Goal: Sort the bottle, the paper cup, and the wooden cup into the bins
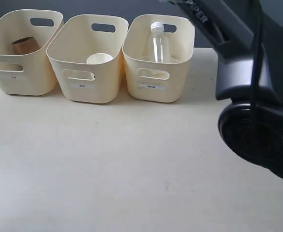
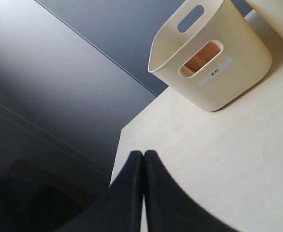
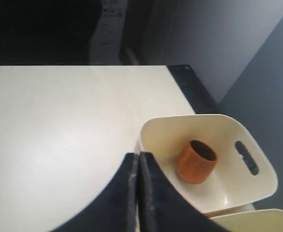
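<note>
Three cream bins stand in a row at the back of the table. The wooden cup (image 1: 25, 45) sits in the left bin (image 1: 30, 79), the paper cup (image 1: 99, 59) in the middle bin (image 1: 102, 89) and the bottle (image 1: 157, 43) upright in the right bin (image 1: 172, 89). My left gripper (image 2: 143, 153) is shut and empty above the table's corner, apart from the left bin (image 2: 238, 77); the wooden cup (image 2: 199, 60) shows through the bin's handle cutout. My right gripper (image 3: 139, 155) is shut and empty, above and beside the left bin (image 3: 180, 126) holding the wooden cup (image 3: 197, 162).
The right arm's dark body (image 1: 257, 96) fills the exterior view's right side, close to the camera. The pale table (image 1: 107, 169) spreads in front of the bins. Its edge (image 2: 119, 145) drops to a dark floor beside the left gripper.
</note>
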Robot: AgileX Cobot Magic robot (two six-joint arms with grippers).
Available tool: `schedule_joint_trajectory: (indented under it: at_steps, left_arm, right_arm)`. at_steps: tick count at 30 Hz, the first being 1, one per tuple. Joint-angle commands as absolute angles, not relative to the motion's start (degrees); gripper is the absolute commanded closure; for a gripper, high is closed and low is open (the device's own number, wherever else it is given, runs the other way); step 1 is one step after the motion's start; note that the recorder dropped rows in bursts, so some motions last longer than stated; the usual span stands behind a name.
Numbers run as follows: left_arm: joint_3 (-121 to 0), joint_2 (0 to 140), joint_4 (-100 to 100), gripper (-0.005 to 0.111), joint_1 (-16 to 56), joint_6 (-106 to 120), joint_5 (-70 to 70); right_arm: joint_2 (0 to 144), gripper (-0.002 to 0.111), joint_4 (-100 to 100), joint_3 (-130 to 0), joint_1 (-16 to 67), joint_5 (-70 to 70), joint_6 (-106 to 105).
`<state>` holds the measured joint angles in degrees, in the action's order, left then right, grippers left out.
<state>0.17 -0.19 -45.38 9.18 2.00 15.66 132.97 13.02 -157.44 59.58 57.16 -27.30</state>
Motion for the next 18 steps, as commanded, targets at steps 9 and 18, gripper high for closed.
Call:
schedule_joint_trajectory:
  at_steps: [9, 18]
  left_arm:
    - [0.0, 0.0, -45.5, 0.107, 9.3, 1.5, 14.9]
    - [0.0, 0.0, -45.5, 0.107, 9.3, 1.5, 14.9]
  right_arm:
    - [130.3, 0.109, 28.6, -157.7, 60.1, 59.2, -26.7]
    - [130.5, 0.109, 27.9, -157.7, 60.1, 64.3, -22.9]
